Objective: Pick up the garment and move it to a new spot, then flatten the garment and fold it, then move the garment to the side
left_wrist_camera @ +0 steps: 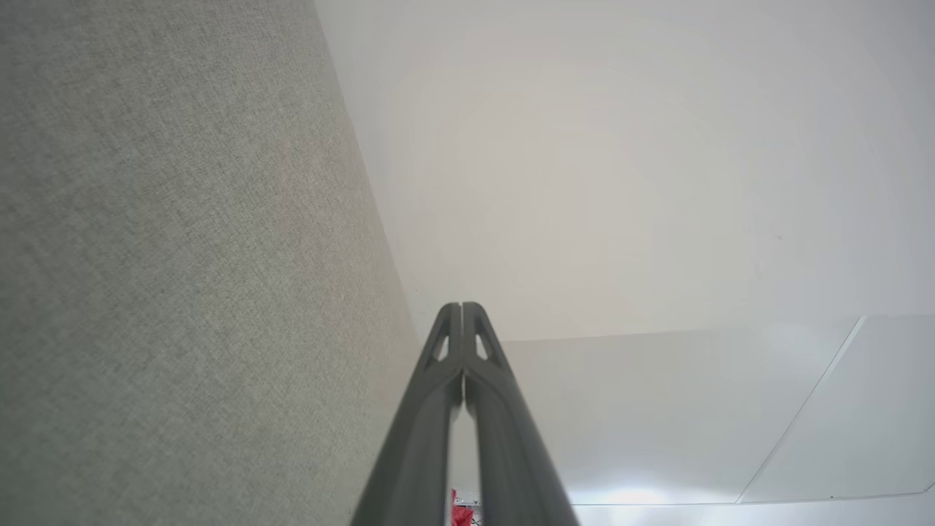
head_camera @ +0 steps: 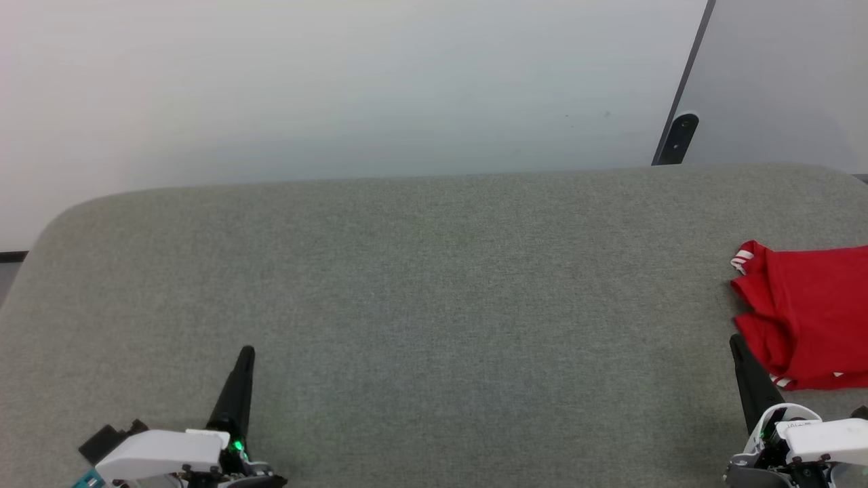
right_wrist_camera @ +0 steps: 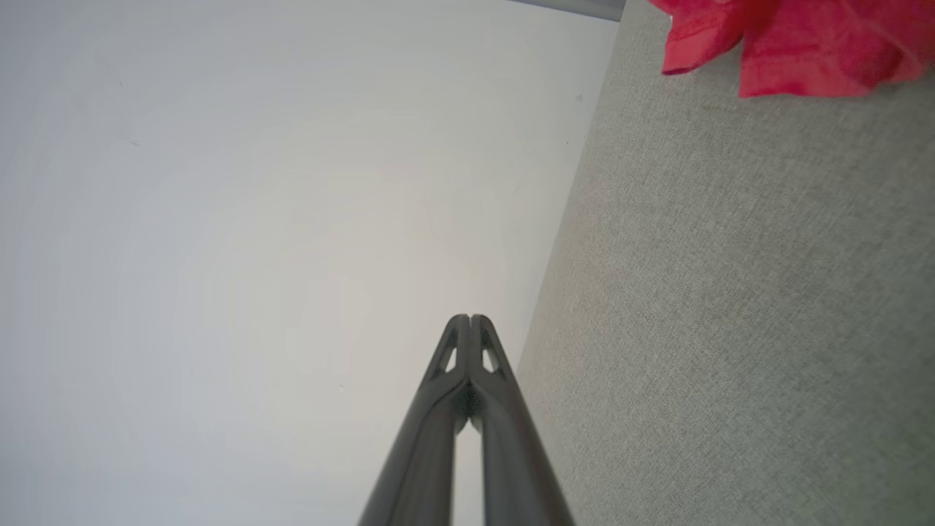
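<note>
Left tool (head_camera: 245, 354): down at 7 o'clock in the head view, its two dark fingers were pressed flat together with nothing between them and the tip pointed to 12 o'clock. Its own wrist view showed the tips meeting.
Bench (head_camera: 434, 285): a grey fabric top with rounded far corners ran right across the middle of the view.
Wall (head_camera: 339, 88): pale and plain, it stood behind the bench from 10 to 1 o'clock.
Bracket (head_camera: 678, 139): a small dark piece sat at 2 o'clock, at the foot of a dark slanting seam just above the bench's far edge.
Right tool (head_camera: 736, 342): at 5 o'clock, its fingers were also squeezed together and gripped nothing. The tip leaned toward 11 o'clock, just beside the red cloth, and its wrist view showed bare bench between them.
Garment (head_camera: 807, 318): it lay out at 3 o'clock on the bench, a folded bright red bundle cut off by the view's edge. White red-striped bands peeked out at its top-left corner and lower hem.
</note>
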Controlling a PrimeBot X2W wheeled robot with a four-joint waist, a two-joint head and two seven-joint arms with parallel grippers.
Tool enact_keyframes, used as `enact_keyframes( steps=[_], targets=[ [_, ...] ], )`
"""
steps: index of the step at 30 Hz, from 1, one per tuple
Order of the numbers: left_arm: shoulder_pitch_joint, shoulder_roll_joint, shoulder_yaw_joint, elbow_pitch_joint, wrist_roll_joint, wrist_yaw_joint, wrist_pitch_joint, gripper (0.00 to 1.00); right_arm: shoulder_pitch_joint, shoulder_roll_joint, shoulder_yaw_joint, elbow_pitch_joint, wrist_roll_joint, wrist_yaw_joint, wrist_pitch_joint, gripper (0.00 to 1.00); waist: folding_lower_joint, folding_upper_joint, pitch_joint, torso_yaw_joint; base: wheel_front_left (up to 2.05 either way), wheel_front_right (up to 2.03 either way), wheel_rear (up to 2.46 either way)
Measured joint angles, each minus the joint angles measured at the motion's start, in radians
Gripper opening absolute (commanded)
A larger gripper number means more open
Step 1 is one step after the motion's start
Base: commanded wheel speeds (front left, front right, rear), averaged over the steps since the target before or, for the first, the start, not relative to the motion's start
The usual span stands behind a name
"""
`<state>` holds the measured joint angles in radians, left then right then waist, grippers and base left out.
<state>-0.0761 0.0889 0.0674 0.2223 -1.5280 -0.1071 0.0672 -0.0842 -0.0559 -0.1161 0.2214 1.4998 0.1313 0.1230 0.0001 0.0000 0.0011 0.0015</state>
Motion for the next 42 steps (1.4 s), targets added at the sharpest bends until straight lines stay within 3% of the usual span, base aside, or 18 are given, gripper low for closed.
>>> enact_keyframes(
  steps=[18,42],
  targets=[
    [-0.028,-0.024,0.025,0.023,-0.102,-0.022,0.029,0.00,-0.020,0.004,0.000,0.025,0.111,0.000,-0.009,0.00,0.0000,0.0000,0.002,-0.002,0.00,0.00,0.00],
    [-0.028,-0.028,0.031,0.023,-0.100,-0.022,0.035,0.00,-0.023,0.004,0.001,0.026,0.111,0.000,-0.009,0.00,0.0000,0.0000,0.002,-0.001,0.00,0.00,0.00]
  ],
)
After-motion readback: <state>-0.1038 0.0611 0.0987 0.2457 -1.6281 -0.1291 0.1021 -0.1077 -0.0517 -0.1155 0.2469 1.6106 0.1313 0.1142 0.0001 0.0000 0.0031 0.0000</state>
